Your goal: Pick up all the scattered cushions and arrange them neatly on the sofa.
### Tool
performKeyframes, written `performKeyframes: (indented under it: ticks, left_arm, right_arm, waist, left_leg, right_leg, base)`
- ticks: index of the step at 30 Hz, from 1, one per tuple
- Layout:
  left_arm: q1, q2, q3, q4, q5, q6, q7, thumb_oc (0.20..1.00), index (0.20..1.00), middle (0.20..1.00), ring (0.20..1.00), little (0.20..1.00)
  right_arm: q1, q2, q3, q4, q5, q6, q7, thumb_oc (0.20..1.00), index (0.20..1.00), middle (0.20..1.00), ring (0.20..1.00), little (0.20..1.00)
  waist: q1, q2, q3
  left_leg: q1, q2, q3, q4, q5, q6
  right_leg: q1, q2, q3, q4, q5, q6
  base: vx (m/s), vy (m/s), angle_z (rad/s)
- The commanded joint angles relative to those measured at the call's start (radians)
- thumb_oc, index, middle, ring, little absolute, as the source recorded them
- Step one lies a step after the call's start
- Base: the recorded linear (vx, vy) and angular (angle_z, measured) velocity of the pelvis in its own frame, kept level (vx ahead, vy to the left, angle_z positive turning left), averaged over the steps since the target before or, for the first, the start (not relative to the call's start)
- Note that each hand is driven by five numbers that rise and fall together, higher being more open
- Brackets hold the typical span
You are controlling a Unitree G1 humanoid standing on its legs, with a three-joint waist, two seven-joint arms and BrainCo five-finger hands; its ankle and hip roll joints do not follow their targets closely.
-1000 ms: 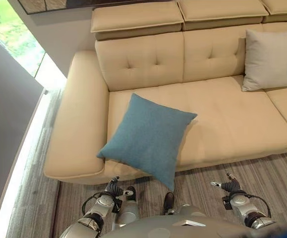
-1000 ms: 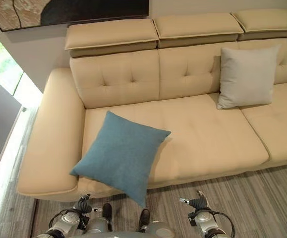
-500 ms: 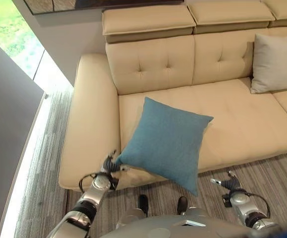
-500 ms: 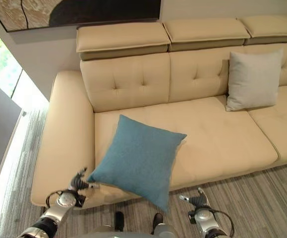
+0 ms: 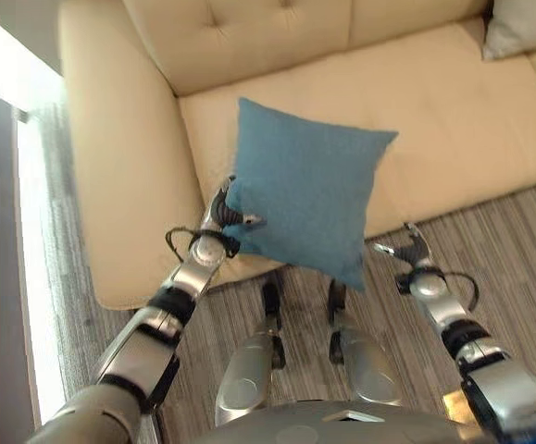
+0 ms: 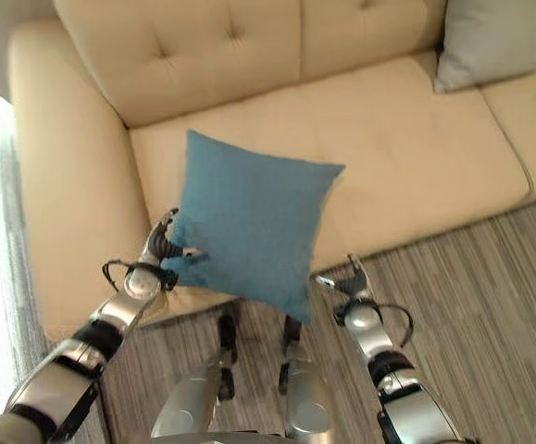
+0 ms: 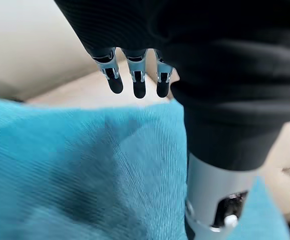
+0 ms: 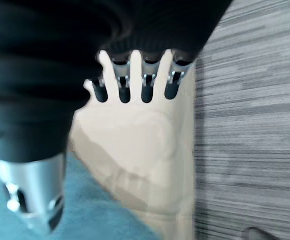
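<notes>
We see the blue cushion [image 5: 306, 192] on the front of the beige sofa [image 5: 119, 157] seat near the armrest, lower corner hanging over the seat edge. Left robot hand [image 5: 229, 212] is at its left edge, thumb and fingers open, not gripping the fabric. Right robot hand [image 5: 410, 250] is off to the right over the striped carpet [image 5: 517, 240], fingers straight, holding nothing. Grey cushion [image 6: 494, 42] is further right against the backrest.

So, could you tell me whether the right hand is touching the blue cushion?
No, the right hand hangs open over the carpet, apart from the blue cushion.
</notes>
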Motion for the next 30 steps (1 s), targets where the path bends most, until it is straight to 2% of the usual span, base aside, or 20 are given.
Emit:
performKeyframes:
  ticks: [1,8,14,17,24,30]
  left_arm:
    - [0.045,0.044,0.009,0.037,-0.039,-0.037,0.060,1.000,1.000,1.000,1.000,1.000]
    - [-0.066,0.089,0.004,0.102,-0.066,-0.037,0.073,1.000,1.000,1.000,1.000,1.000]
    - [-0.017,0.061,0.071,0.067,-0.099,-0.048,0.135,1.000,1.000,1.000,1.000,1.000]
    - [-0.008,0.052,0.075,0.102,-0.084,-0.028,0.143,1.000,1.000,1.000,1.000,1.000]
    - [-0.048,0.040,0.055,0.240,-0.118,0.005,0.086,1.000,1.000,1.000,1.000,1.000]
    - [-0.080,0.003,0.012,0.170,-0.168,-0.009,0.049,1.000,1.000,1.000,1.000,1.000]
  right_arm:
    - [0.036,-0.001,0.037,-0.017,0.038,-0.044,-0.063,1.000,1.000,1.000,1.000,1.000]
    - [-0.043,0.016,0.065,0.004,0.051,-0.057,-0.082,1.000,1.000,1.000,1.000,1.000]
    - [-0.012,0.041,0.046,-0.001,0.051,-0.069,-0.094,1.000,1.000,1.000,1.000,1.000]
    - [-0.004,0.044,0.037,-0.005,0.056,-0.073,-0.095,1.000,1.000,1.000,1.000,1.000]
    - [-0.022,0.070,0.031,-0.073,0.124,-0.092,-0.085,1.000,1.000,1.000,1.000,1.000]
    - [-0.093,0.095,0.049,-0.049,0.142,-0.073,-0.092,1.000,1.000,1.000,1.000,1.000]
  waist:
    - [0.020,-0.060,-0.118]
    - [0.011,-0.076,-0.109]
    - [0.016,-0.082,-0.115]
    - [0.017,-0.080,-0.112]
    - [0.002,-0.076,-0.096]
    - [0.004,-0.047,-0.084]
  left_leg:
    - [-0.064,0.012,-0.022,0.074,-0.076,-0.075]
    - [-0.142,0.008,-0.023,0.088,-0.071,-0.075]
    - [-0.131,-0.006,-0.032,0.080,-0.079,-0.070]
    - [-0.133,-0.013,-0.032,0.081,-0.080,-0.067]
    - [-0.192,-0.016,-0.030,0.103,-0.080,-0.062]
    - [-0.320,-0.030,-0.045,0.144,-0.084,-0.060]
  right_leg:
    - [-0.021,-0.083,0.007,0.019,-0.003,0.101]
    - [-0.094,-0.093,0.018,0.006,0.031,0.113]
    - [-0.087,-0.101,0.016,-0.013,0.043,0.122]
    - [-0.089,-0.107,0.015,-0.007,0.045,0.124]
    - [-0.141,-0.112,0.023,-0.006,0.063,0.127]
    - [-0.251,-0.124,0.024,0.014,0.066,0.118]
  base:
    - [-0.05,0.040,-0.04]
    - [-0.01,0.049,-0.08]
    - [0.06,0.019,-0.01]
    - [0.03,0.016,0.02]
    - [0.02,0.033,-0.02]
    - [0.00,0.026,0.06]
